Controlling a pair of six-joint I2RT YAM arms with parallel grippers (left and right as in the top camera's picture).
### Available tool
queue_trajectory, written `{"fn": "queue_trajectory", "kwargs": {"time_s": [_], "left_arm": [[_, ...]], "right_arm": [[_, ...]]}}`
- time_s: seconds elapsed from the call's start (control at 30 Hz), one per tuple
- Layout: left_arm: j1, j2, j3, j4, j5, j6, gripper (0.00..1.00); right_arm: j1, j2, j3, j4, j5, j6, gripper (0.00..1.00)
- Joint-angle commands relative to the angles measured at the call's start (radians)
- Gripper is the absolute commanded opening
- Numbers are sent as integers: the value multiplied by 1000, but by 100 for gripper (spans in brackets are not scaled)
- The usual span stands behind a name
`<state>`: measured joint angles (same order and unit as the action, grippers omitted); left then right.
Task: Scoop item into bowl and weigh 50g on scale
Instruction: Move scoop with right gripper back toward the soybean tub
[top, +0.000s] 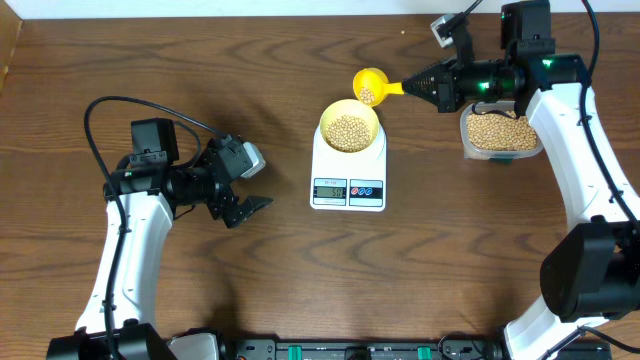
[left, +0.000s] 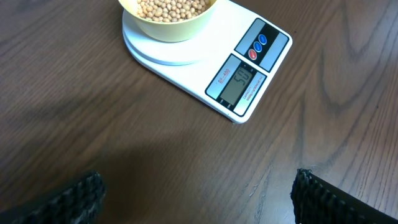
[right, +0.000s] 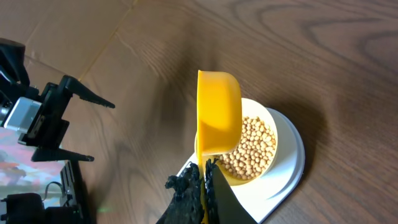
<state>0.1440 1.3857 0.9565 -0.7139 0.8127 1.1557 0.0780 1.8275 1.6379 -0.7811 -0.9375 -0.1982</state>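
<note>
The pale yellow-green bowl sits on the white scale, filled with tan beans. The scale's display reads about 50. My right gripper is shut on the handle of a yellow scoop, held in the air just behind the bowl with a few beans in it. In the right wrist view the scoop hangs over the bowl. My left gripper is open and empty, left of the scale; its fingertips frame bare table.
A clear plastic tub full of beans stands right of the scale, under my right arm. The table's far edge runs along the top of the overhead view.
</note>
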Motion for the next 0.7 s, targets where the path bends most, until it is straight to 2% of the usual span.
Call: {"fn": "queue_trajectory", "kwargs": {"time_s": [0.0, 0.3, 0.67], "left_arm": [[3, 6, -10, -3, 5, -2, 98], [3, 6, -10, -3, 5, -2, 98], [3, 6, -10, -3, 5, -2, 98]], "right_arm": [[-1, -19, 10, 3, -42, 11, 1], [-77, -19, 10, 2, -128, 30, 1], [-237, -19, 10, -63, -126, 25, 1]]}}
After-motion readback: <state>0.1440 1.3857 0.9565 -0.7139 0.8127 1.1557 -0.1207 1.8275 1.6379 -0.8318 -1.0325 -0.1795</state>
